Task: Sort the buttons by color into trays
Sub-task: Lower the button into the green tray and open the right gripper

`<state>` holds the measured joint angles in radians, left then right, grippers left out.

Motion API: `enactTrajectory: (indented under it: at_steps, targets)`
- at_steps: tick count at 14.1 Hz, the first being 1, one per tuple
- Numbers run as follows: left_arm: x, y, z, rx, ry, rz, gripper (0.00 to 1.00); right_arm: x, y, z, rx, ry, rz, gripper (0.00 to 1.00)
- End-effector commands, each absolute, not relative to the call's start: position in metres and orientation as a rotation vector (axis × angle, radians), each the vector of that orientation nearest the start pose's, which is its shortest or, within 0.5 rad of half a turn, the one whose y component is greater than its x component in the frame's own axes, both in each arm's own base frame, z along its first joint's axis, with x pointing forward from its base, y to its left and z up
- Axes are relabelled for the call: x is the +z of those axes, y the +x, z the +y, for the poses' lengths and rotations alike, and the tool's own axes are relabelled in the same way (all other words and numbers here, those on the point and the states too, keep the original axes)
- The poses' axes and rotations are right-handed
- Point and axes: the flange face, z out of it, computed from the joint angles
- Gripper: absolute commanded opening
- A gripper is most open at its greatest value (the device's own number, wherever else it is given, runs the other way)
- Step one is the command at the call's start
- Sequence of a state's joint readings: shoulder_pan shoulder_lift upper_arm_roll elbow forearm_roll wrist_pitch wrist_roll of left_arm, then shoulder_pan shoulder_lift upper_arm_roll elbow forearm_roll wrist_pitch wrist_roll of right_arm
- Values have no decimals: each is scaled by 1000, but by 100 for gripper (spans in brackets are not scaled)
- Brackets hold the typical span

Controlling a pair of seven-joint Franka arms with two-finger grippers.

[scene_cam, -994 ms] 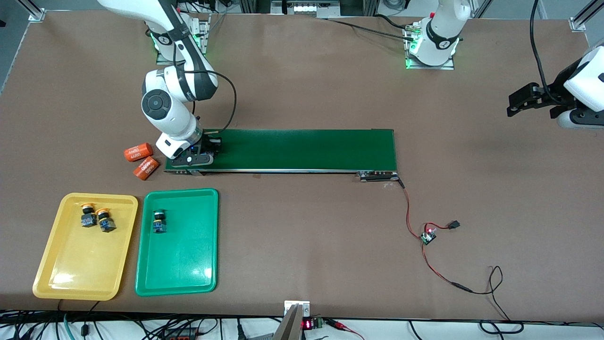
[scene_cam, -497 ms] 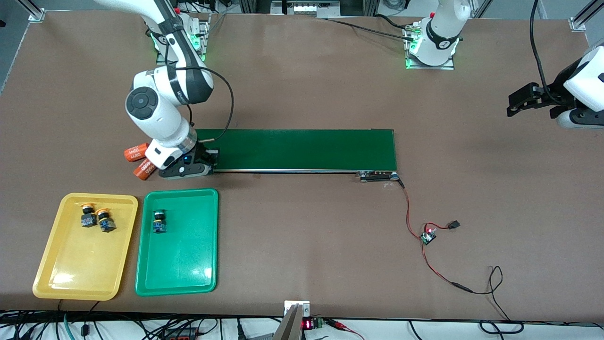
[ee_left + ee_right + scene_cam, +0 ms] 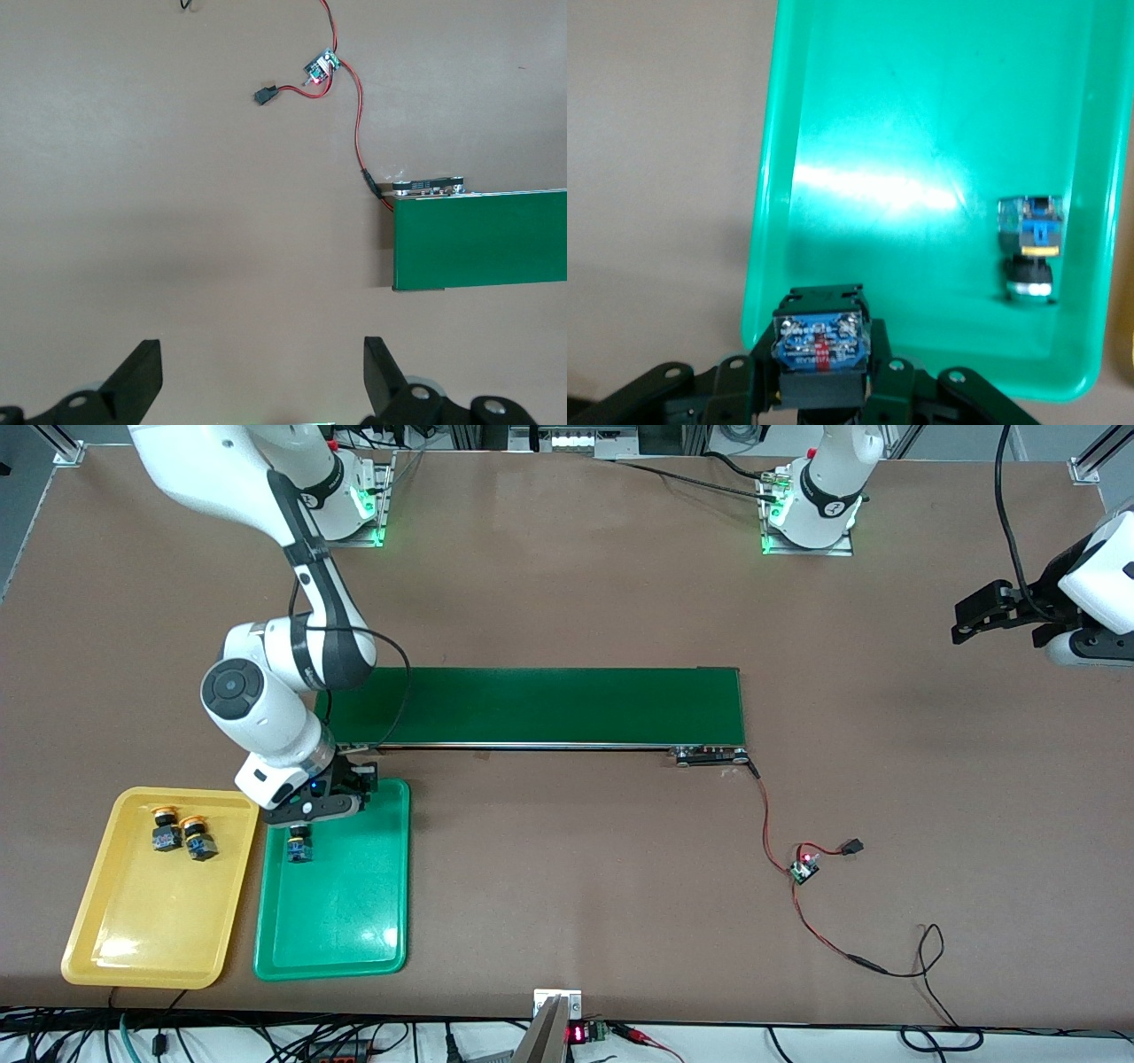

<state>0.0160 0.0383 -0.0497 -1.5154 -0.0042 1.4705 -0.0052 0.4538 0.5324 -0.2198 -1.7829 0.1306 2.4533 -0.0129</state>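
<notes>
Front view: yellow tray two buttons (green tray one).

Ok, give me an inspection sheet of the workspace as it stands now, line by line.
Surface: brown table, long dark-green conveyor belt across its middle.
Job's things: two yellow-capped buttons in the yellow tray; one button lying in the green tray.
Clutter: nothing seen.
Grippers: right end effector over the green tray's edge nearest the belt, shut on a fourth button, cap colour hidden; left end effector open, waiting at its own end of the table.
Cables: red-black wire from the belt to a small circuit board.
Surroundings: cable bundles along the table edge.
</notes>
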Motion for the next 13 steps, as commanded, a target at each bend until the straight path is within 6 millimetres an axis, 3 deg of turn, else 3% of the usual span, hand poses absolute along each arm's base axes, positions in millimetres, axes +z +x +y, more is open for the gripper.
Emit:
enactTrajectory:
  at_steps: [1, 7, 9, 10, 11, 13]
  targets:
    - [628, 559, -15, 116, -3139, 53, 100, 266, 672, 168, -316, -3120, -348, 9]
    - [629, 562, -9, 75, -3139, 41, 100, 230, 686, 138, -421, -3134, -406, 10]
    - [629, 562, -10, 75, -3140, 43, 100, 223, 687, 138, -447, -3133, -408, 14]
    - [629, 562, -11, 75, -3140, 45, 100, 221, 687, 138, -452, -3132, -403, 34]
    - [629, 562, -11, 75, -3140, 48, 100, 220, 687, 138, -452, -3132, -396, 62]
    - [627, 562, -15, 79, -3138, 60, 100, 221, 687, 139, -481, -3125, -371, 100]
